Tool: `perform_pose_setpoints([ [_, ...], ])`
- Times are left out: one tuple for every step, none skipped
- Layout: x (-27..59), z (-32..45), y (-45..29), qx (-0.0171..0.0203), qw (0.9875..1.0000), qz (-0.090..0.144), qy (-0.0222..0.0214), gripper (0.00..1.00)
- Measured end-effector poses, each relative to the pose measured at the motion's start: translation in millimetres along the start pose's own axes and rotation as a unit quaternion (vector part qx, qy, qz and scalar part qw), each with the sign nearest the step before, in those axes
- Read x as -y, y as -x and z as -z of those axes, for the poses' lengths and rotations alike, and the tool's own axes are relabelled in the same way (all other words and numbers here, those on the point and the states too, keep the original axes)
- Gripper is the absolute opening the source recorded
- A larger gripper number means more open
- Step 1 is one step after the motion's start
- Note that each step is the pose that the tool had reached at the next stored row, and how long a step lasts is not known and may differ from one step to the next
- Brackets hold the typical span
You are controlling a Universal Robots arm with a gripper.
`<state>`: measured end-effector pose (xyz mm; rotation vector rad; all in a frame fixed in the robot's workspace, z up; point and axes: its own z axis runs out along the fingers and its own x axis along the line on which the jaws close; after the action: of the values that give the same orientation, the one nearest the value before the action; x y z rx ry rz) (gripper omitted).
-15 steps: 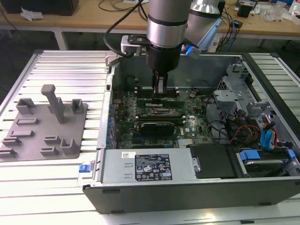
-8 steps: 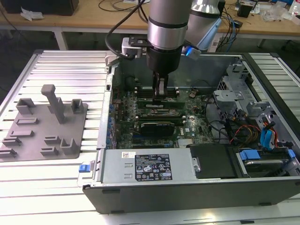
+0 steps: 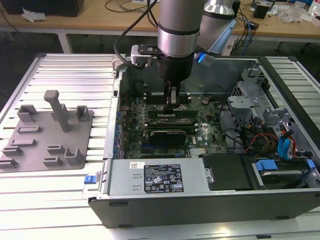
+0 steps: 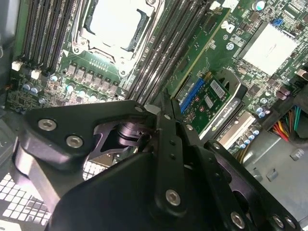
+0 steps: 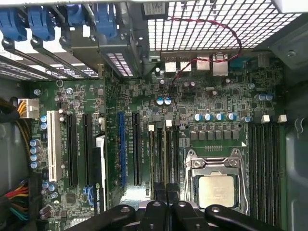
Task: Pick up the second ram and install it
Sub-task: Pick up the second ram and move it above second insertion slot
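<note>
Workshop corner under bright, even light, seen in the exterior view.

In front, a wide table of ribbed silver metal slats (image 3: pixel 65 70), strongly lit and almost white along the near edge, with a second panel of the same ribbed metal (image 3: pixel 300 85) at the exterior view's right. Behind it, a long workbench of pale wood (image 3: pixel 90 22) on white-painted legs (image 3: pixel 65 41), loaded with loose black cables (image 3: pixel 131 6), a flat black box (image 3: pixel 42 6) and some crumpled white material (image 3: pixel 34 15). Under the workbench, a dark grey floor (image 3: pixel 20 52) in shadow.
</note>
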<state>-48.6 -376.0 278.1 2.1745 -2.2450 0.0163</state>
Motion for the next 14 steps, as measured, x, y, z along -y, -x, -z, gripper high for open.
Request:
perform_pose_setpoints([
  [0.0, -0.4, 0.0, 0.0, 1.0, 0.0, -0.0001, 0.09],
  [-0.1, -1.0, 0.0, 0.0001, 1.0, 0.0, -0.0002, 0.09],
  [0.0, -2.7, 0.1, 0.0001, 1.0, 0.0, -0.0003, 0.09],
  [0.0, -4.0, 0.1, 0.0001, 1.0, 0.0, -0.0004, 0.09],
  [0.0, -5.3, 0.1, 0.0, 1.0, 0.0, -0.0004, 0.09],
  [0.0, -8.2, 0.2, 0.0, 1.0, -0.001, -0.0003, 0.09],
  [0.0, -9.5, 0.3, 0.0, 1.0, -0.001, -0.0003, 0.09],
  [0.2, -10.9, 0.4, 0.0001, 1.0, -0.001, -0.0003, 0.09],
  [2.8, -13.3, 0.5, 0.0002, 1.0, -0.002, -0.0003, 0.09],
  [7.9, -16.4, 0.8, 0.0002, 1.0, -0.003, -0.0003, 0.09],
  [8.4, -18.1, 1.0, 0.0002, 1.0, -0.003, -0.0003, 0.09],
  [8.9, -22.0, 2.4, 0.0003, 1.0, -0.003, -0.0003, 0.09],
  [8.9, -23.5, 3.4, 0.0002, 1.0, -0.003, -0.0003, 0.09],
  [8.8, -24.5, 4.6, 0.0003, 1.0, -0.003, -0.0002, 0.09],
])
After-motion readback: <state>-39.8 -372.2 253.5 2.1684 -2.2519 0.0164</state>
